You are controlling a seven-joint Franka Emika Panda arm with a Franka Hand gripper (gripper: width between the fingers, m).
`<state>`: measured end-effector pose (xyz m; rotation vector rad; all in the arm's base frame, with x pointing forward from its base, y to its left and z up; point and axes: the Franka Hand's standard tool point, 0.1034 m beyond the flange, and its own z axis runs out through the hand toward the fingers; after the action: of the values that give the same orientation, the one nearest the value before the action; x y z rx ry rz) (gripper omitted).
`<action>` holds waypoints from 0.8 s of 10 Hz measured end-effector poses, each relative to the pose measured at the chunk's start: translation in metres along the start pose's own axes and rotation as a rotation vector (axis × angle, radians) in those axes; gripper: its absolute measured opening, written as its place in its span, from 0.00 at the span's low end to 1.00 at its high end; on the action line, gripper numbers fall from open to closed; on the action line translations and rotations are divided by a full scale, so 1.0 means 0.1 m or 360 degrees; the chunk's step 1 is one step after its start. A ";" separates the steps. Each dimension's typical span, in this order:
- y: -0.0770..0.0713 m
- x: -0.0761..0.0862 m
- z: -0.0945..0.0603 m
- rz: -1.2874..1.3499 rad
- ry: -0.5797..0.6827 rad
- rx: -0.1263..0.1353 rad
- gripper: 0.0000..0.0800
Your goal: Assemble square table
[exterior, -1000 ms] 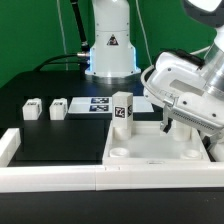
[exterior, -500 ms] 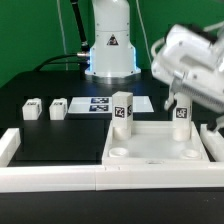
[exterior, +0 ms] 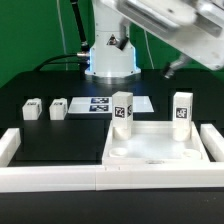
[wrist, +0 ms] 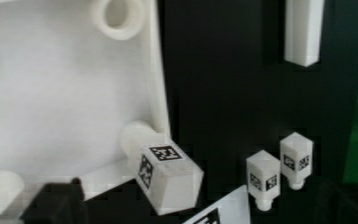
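The white square tabletop [exterior: 155, 152] lies rim up at the exterior view's right. Two white tagged legs stand upright at its back corners, one on the left [exterior: 122, 113] and one on the right [exterior: 181, 113]. Two more legs [exterior: 33, 110] [exterior: 58, 108] lie loose on the black table at the left. My gripper [exterior: 172, 67] hangs blurred, high above the right leg, open and holding nothing. The wrist view shows the tabletop [wrist: 51, 90], a round corner socket [wrist: 123, 15], one standing leg [wrist: 162, 162] and the two loose legs [wrist: 265, 172] [wrist: 297, 158]. My fingers are not clear there.
White border rails run along the front [exterior: 100, 182], the left [exterior: 8, 146] and the right [exterior: 212, 140] of the work area. The marker board [exterior: 100, 104] lies behind the tabletop. The robot base [exterior: 110, 45] stands at the back.
My gripper let go of the right leg and rose up and away from it. The leg stays standing at the back right corner.
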<state>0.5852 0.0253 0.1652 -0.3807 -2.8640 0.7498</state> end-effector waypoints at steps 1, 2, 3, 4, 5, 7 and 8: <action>0.06 0.02 0.01 0.0101 0.0004 -0.0001 0.81; 0.05 0.01 0.01 0.0235 0.0005 0.0000 0.81; 0.05 0.02 0.02 0.0335 0.0006 0.0000 0.81; 0.05 0.02 0.02 0.0452 0.0007 0.0001 0.81; -0.06 0.09 0.05 0.0598 0.0045 -0.0024 0.81; -0.48 0.23 0.04 0.0926 0.0063 0.0000 0.81; -0.65 0.34 0.11 0.1120 0.0081 0.0031 0.81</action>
<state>0.5370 -0.0248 0.1908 -1.4168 -2.6483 0.8351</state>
